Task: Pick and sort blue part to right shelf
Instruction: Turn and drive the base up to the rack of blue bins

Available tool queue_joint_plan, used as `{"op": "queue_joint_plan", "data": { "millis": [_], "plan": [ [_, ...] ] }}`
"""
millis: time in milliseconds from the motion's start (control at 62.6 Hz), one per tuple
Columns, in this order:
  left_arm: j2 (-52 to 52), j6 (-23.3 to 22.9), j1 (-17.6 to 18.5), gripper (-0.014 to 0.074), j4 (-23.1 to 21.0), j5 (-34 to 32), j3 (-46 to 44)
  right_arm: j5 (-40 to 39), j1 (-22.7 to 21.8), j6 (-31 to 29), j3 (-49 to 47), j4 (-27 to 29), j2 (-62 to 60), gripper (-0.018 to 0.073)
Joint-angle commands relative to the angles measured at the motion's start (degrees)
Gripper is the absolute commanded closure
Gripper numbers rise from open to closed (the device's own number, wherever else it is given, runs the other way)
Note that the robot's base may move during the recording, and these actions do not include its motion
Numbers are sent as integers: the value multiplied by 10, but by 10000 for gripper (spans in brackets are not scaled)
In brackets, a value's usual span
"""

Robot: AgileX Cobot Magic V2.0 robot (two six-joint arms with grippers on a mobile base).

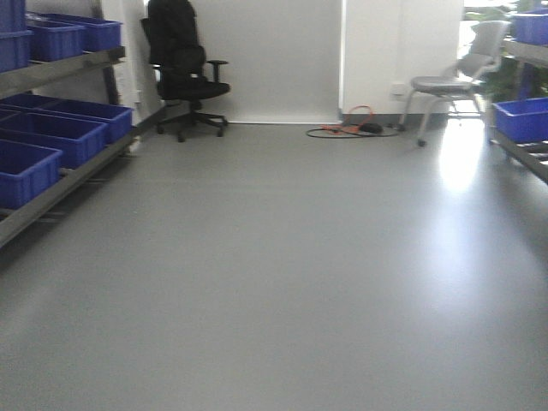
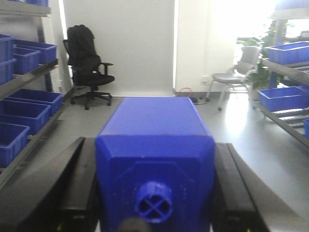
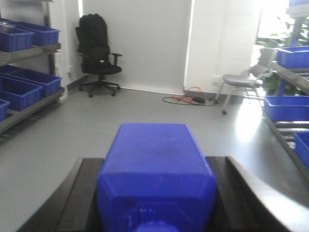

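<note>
Both arms are loaded in mid-aisle: the right fingers (image 3: 84, 193) clamp the blue part (image 3: 154, 159), the left fingers (image 2: 77, 183) a knobbed blue block (image 2: 154, 140). Carrying seems the step in hand; next, the base must face a shelf (image 3: 289, 75) to reach a bin.

The left claw (image 2: 153, 142) grips a dark-blue plastic block with sloped shoulders and a small round cross-marked knob (image 2: 154, 164), with a black finger (image 2: 82, 179) pressed to each side. Beyond it, a steel-framed rack with blue plastic bins (image 2: 286, 68) lines the right side, and a black office chair (image 2: 87, 67) stands near the far wall.
</note>
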State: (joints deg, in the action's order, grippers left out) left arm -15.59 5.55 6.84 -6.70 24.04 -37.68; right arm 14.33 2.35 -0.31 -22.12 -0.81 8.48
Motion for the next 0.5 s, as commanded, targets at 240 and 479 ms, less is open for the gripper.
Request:
{"op": "queue_joint_plan", "data": {
  "millis": [240, 479],
  "plan": [
    [-9, -2, 0, 263, -5, -54, -16, -56, -3, -5, -16, -4, 6, 137],
    [-9, -2, 0, 263, -5, -54, -16, -56, -3, -5, -16, -4, 6, 137]
  ]
}}
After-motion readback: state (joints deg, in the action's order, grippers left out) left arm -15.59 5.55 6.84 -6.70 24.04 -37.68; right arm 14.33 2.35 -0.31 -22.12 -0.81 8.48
